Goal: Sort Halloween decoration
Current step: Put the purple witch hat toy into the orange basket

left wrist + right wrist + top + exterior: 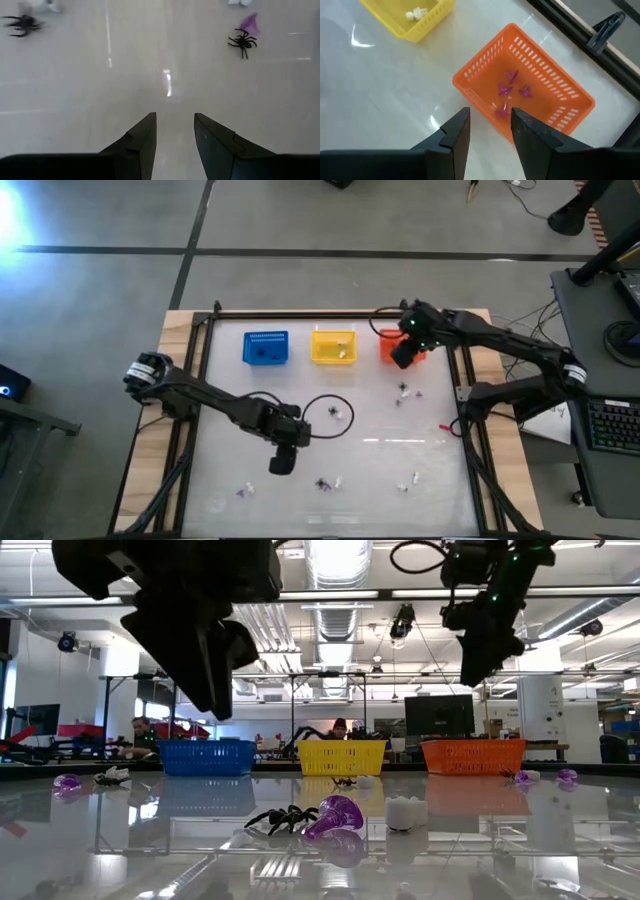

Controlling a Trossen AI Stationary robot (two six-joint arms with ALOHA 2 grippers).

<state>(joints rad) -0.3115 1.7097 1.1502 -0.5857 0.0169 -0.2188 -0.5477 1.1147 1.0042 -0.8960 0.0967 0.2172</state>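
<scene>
The worktop (300,380) is glossy and reflective, framed by dark rails; beyond it lies an open lab with desks, monitors and seated people.

Three baskets stand in a row at the far edge: blue basket (265,347), yellow basket (333,346) next to it, orange basket (530,95) at the end. The right gripper (490,132) hangs over the orange basket's rim, fingers spread and empty. The left gripper (175,140) hovers well nearer than the baskets, over bare worktop, fingers likewise spread and empty.

Trinkets remain scattered: a black spider (243,42) touching a purple piece (249,23), another spider (21,23), a white piece (404,811). Purple pieces (512,87) lie in the orange basket, a whitish one (416,13) in the yellow.

Judgement: the trinkets look light, stiff plastic, liable to skid on this slick surface. Pinch a spider across its body, not its thin legs.
</scene>
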